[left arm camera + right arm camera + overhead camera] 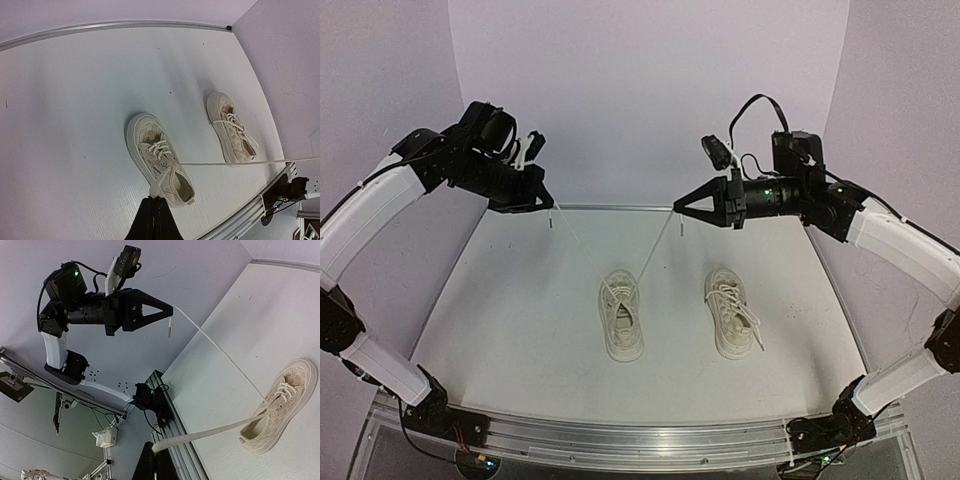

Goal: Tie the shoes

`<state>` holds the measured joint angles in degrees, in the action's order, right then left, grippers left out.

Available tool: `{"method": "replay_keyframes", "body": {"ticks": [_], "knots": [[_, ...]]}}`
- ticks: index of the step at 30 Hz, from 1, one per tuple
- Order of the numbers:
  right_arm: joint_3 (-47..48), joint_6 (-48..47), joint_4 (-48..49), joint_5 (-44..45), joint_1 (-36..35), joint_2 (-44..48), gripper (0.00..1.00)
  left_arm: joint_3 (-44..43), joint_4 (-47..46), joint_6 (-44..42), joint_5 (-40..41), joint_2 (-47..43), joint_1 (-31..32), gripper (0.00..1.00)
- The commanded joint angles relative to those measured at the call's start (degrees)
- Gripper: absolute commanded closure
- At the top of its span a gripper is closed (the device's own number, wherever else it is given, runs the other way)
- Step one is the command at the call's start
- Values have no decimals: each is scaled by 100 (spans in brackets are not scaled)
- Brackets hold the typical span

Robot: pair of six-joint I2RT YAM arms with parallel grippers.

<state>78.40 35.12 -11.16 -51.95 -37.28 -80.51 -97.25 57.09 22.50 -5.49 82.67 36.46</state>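
Two cream-white sneakers lie on the white table, toes toward the back. The left shoe point(622, 318) has both of its laces pulled up and apart in a V. My left gripper point(552, 203) is raised at the back left, shut on the left lace point(582, 245). My right gripper point(677, 207) is raised at the back centre, shut on the right lace point(655, 250). The left wrist view shows the closed fingers point(153, 200) pinching the lace just above this shoe point(159, 159). The right wrist view shows the taut lace point(210, 431) running to the shoe point(280, 410). The right shoe point(732, 312) lies untouched, laces loose.
The table point(520, 320) has a metal rail along its near edge point(640, 435) and a rim at the back. Purple walls close in the back and both sides. The left arm point(100, 310) shows in the right wrist view, high over the table edge.
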Motion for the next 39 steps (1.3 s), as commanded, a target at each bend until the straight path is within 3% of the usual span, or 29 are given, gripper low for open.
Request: {"method": "replay_keyframes", "body": {"ticks": [1,9,15,19,22,30,39], "knots": [[171,62,473,8,-103,124,100,-50,-240,45,-68,-194,-51,100],[14,106,508,265,-179,143,100,365,-292,55,-194,-331,-60,100],[-266,401,387,993,403,74,100,1640,-823,-9,-744,-1029,-43,100],[314,388,406,1025,486,-690,100,2355,-1202,-44,-1041,-1598,57,100],[884,370,512,868,421,-1440,100,2669,-1179,-209,-813,-1878,515,100],[2451,445,543,638,-428,-3084,100,3546,-1153,-101,-181,-2360,1985,100],[2951,448,515,474,-1531,-4544,100,4157,-938,216,-117,-2925,2249,100]]}}
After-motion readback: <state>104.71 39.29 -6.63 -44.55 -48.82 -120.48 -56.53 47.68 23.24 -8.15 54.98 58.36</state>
